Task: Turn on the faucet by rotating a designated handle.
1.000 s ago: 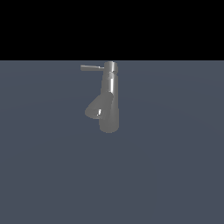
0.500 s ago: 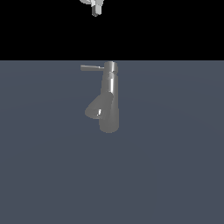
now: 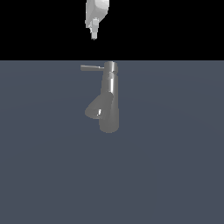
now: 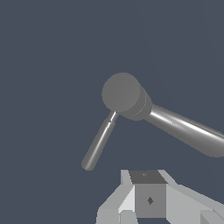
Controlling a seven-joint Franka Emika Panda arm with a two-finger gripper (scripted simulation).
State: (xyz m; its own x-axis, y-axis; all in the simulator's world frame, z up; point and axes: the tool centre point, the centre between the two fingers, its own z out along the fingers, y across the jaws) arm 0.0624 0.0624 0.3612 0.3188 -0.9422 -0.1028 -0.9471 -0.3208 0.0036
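While claw (image 3: 93, 34) hangs above, handle (image 3: 91, 67) sits untouched.

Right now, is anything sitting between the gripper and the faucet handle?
No. In the exterior view the gripper hangs above the handle with only empty space between them. The wrist view shows the handle unobstructed too.

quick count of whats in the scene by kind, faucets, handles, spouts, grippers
faucet: 1
handle: 1
spout: 1
gripper: 1
total: 4
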